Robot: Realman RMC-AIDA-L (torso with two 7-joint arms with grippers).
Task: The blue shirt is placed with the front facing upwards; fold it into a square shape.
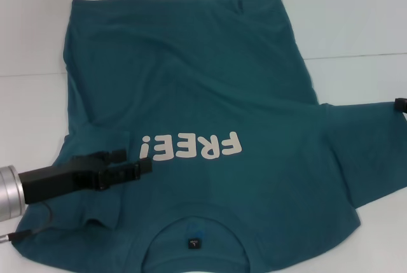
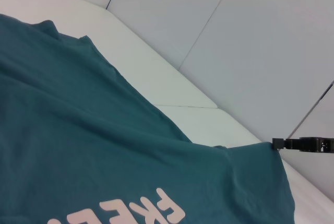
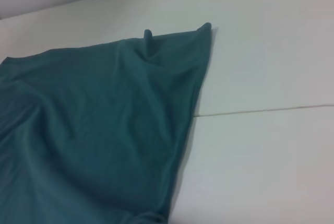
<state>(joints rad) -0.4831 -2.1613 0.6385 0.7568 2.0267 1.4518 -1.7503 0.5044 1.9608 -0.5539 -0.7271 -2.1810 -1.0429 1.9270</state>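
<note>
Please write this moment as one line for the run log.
blue shirt: front up on white table, left sleeve folded in | left gripper: over shirt's left side | right gripper: at right sleeve edge | square fold: not yet done

Blue shirt point(image 1: 210, 95): soft matt cloth, creased, with smooth off-white printed lettering point(image 1: 191, 147). Table point(image 1: 356, 25): smooth white matt surface crossed by a thin seam. Left claw point(image 1: 130, 165): matt black casing on a brushed-metal wrist cylinder point(image 1: 9, 193).
</note>
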